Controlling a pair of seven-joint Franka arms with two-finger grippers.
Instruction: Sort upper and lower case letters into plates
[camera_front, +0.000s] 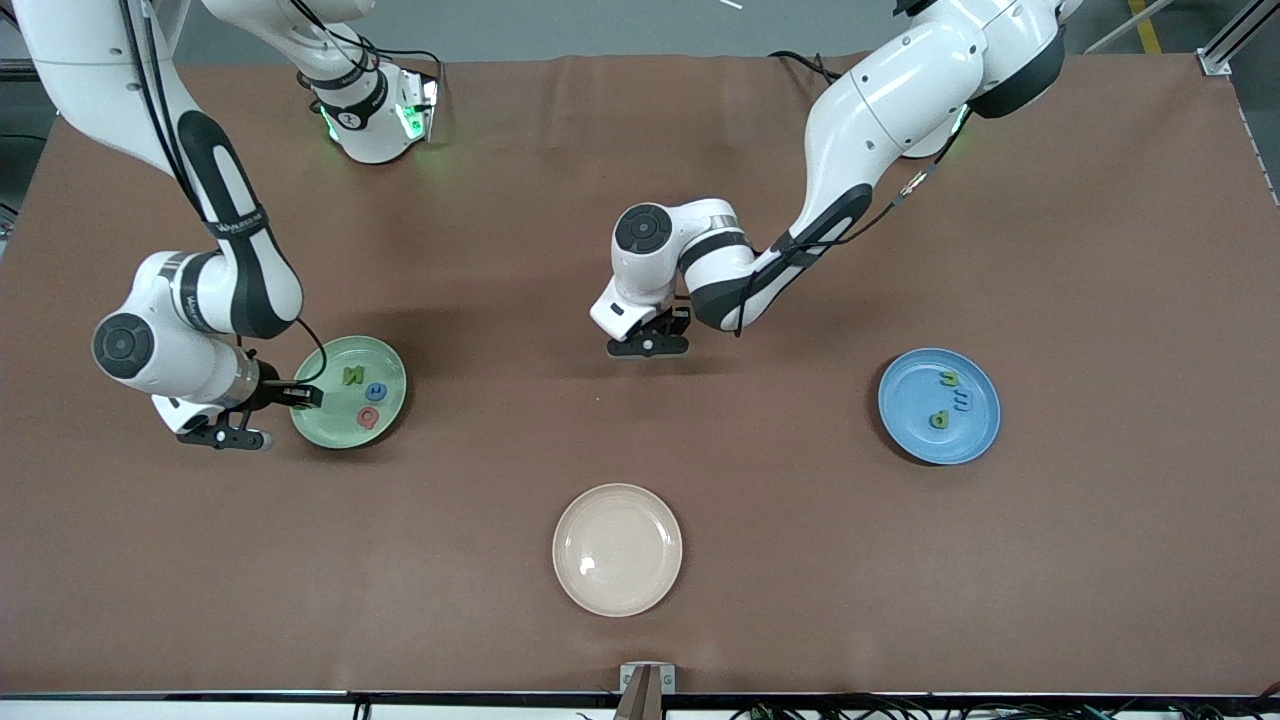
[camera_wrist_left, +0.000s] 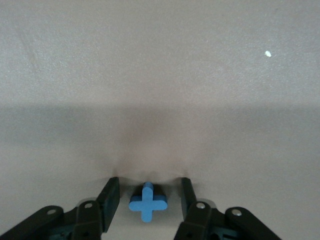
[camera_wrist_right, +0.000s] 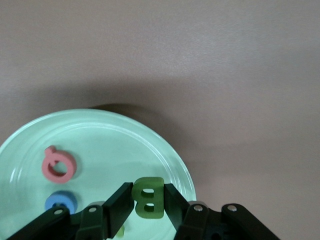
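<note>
My right gripper hangs over the pale green plate, just in from its 9 o'clock rim. Its fingers pinch a green B, held low, I judge, so it drops in without bouncing. On that plate lie a green N, a blue letter and a red Q: the capitals pile, seemingly. The cream plate, nearest the camera mid-counter, holds nothing. My left gripper is down at the brown counter centre, fingers spread either side of a blue t-shaped letter, not touching it; straddling for a squeeze, I reckon. The blue plate, toward the left arm's end, has three letters: green, blue, green.
</note>
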